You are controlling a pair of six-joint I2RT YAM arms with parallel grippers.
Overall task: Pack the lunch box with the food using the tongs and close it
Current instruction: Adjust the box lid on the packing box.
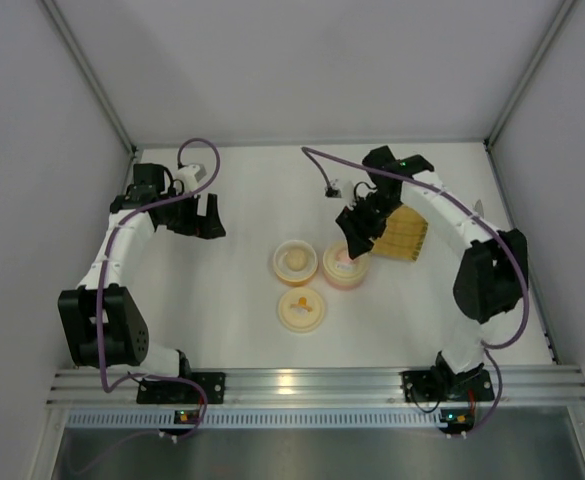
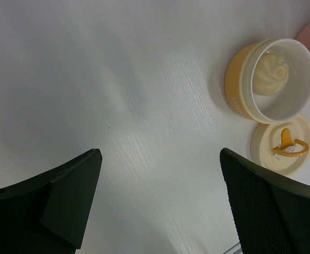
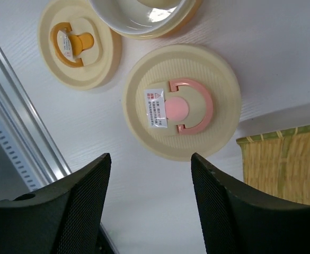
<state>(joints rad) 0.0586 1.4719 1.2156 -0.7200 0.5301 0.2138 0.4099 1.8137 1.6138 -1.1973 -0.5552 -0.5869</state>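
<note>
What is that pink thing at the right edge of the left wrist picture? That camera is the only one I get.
Observer: A pink tub, closed by a cream lid with a pink handle.
Operator: Is the other arm anywhere near it?
Observer: Yes, the right gripper hovers just above that lid, its jaws apart and holding nothing.
Operator: Anything else over there?
Observer: A yellow ribbed tray lies beside the pink tub, to its right in the top view.

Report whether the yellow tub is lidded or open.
Open: the yellow tub shows a whitish ball inside, and its orange-handled lid lies flat beside it.
</note>
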